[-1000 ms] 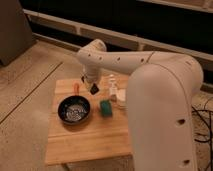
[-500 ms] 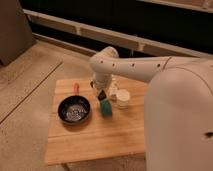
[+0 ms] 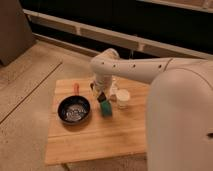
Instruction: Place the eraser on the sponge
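two gripper [image 3: 101,94] fingers [image 3: 98,92] pinch the narrow dark eraser [image 3: 102,98] above soft sponge [image 3: 106,108].

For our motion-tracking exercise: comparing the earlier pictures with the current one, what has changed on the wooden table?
The arm swung right in the picture, carrying the end effector, with the dark eraser at its tip, down to just above the sponge. No release is visible. The sponge, pan and white cup stayed put.
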`<act>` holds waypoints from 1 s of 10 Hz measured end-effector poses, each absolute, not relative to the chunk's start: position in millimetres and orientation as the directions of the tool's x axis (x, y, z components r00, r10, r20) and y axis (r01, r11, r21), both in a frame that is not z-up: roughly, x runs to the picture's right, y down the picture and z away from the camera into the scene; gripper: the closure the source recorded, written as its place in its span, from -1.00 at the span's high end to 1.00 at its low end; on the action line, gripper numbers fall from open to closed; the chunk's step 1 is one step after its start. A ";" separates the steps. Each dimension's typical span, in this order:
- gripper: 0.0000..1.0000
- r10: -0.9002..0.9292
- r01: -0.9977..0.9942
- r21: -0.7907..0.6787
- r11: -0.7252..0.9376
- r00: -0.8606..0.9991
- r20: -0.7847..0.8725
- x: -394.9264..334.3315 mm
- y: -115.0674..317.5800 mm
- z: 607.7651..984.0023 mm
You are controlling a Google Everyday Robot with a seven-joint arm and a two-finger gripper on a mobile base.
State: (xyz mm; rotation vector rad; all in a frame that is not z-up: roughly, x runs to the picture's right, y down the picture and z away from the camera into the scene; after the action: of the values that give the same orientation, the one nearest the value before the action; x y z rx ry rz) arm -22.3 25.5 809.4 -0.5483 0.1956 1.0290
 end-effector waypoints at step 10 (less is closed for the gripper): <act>-1.00 0.657 -0.929 -0.242 0.279 0.368 -0.658 27.8 110.1 852.9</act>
State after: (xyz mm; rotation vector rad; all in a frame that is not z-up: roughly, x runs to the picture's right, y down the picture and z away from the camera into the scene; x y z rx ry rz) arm 27.8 110.1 852.9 -0.6660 0.4826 1.1205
